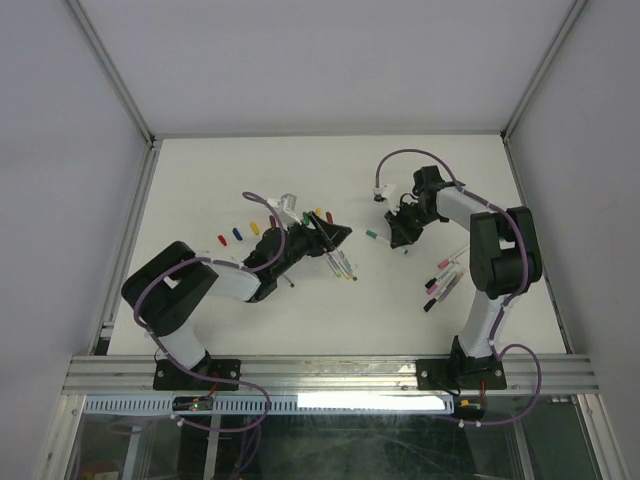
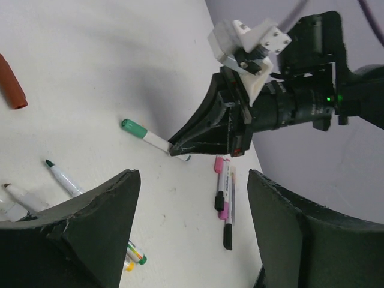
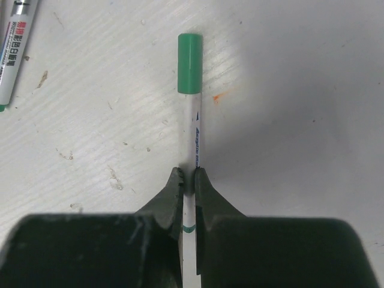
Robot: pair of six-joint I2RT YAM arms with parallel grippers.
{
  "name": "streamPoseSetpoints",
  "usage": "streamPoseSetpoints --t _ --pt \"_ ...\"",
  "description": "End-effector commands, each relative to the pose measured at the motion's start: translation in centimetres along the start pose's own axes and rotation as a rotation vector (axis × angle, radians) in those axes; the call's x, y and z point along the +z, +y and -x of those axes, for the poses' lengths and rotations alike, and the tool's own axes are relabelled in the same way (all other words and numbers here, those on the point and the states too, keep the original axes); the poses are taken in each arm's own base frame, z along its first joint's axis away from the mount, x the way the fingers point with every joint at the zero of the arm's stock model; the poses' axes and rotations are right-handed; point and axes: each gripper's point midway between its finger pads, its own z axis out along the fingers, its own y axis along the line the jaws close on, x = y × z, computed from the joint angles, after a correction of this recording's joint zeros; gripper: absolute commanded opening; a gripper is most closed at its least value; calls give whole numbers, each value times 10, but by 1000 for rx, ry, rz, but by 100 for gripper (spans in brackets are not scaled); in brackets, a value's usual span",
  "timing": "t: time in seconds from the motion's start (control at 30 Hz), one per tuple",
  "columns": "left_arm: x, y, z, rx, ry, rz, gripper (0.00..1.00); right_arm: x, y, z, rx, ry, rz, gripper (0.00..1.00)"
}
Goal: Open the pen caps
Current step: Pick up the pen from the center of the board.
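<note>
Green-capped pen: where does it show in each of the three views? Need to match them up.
Top external: green-capped pen lies right of centre, just left of the right pincer.
Left wrist: pen sits mid-frame, cap to the upper left, barrel running into the right pincer.
Right wrist: pen stands vertical at centre, cap on top.
Shared landmark: the right pincer, shut on the barrel.

White counter (image 1: 330, 180) bears pens (image 1: 342, 265) left of centre, more pens (image 1: 445, 277) at right; a metal rail (image 1: 330, 372) lines its near edge
</note>
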Motion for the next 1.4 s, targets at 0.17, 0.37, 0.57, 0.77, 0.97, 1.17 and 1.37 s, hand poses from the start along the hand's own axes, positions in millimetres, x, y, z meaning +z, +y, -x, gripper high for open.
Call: streamPoseSetpoints --t 0.17,0.37,0.57,0.77,0.97,1.17,1.37 --pt "38 10 14 -83 -40 116 75 -6 -1 -1 -41 37 -82 0" --pt "24 6 35 -5 -100 145 76 -4 -1 -3 -90 140 -161 25" --pt "9 3 43 -4 -124 154 77 6 1 -7 -86 227 -158 38" --pt "5 10 32 -63 -95 160 77 12 -2 -14 -77 280 -193 19" --pt "23 6 14 -151 -17 126 74 4 1 6 -43 162 -159 0" --pt "49 9 -3 -214 34 107 72 -9 2 23 10 21 -105 0" --pt "72 13 -16 -248 58 112 74 -17 7 30 37 -55 -63 0"
